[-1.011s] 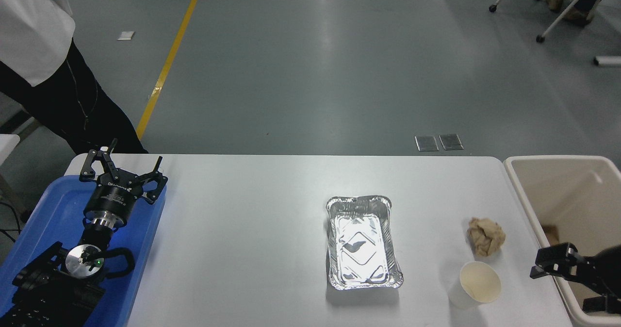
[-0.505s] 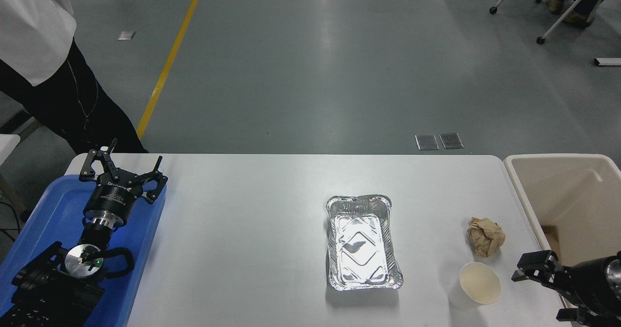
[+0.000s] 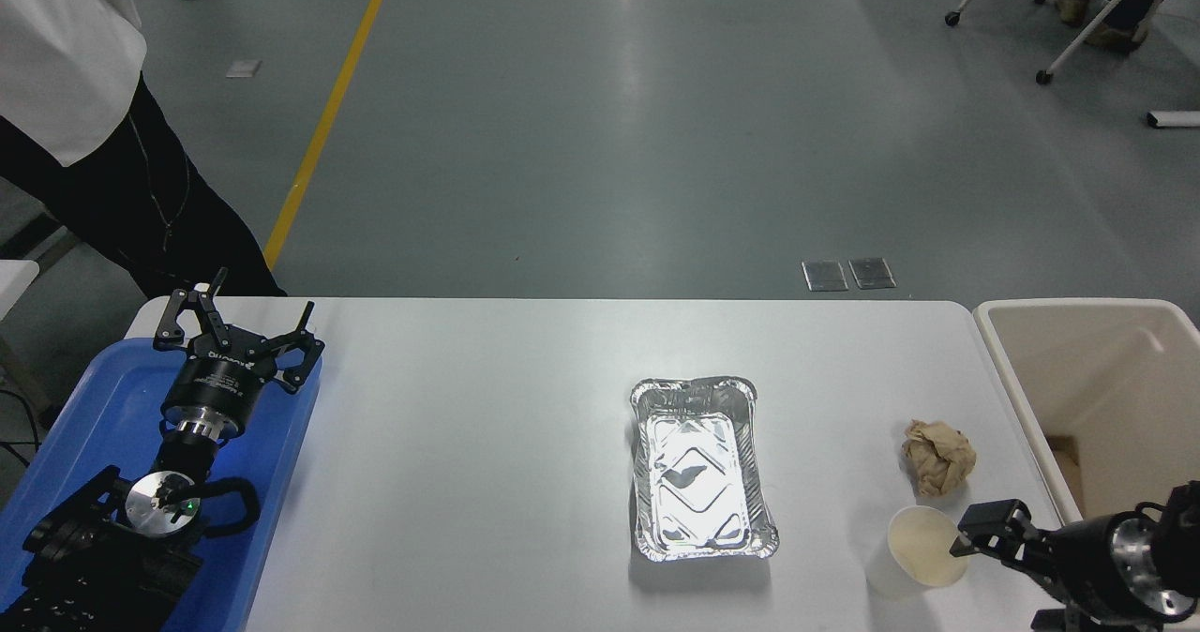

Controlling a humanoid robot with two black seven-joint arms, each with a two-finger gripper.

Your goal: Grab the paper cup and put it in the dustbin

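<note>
left arm: parked over the blue tray (image 3: pixel 89 407) at the near left, left gripper (image 3: pixel 234 337) splayed wide, holding nothing

foil tray (image 3: pixel 701 468): mid-table, not part of this job

cup (image 3: pixel 919 550): upright near the table's near right edge, mouth up, so its rim is easy to pinch

paper ball (image 3: pixel 938 457): just beyond the cup, apart from it

right gripper (image 3: pixel 994 529): upper finger at the cup's right rim, looks like it's touching; honestly can't tell how wide it's spread, other finger hidden

bin (image 3: pixel 1022 369): off the table's right end, close by for the drop
</note>
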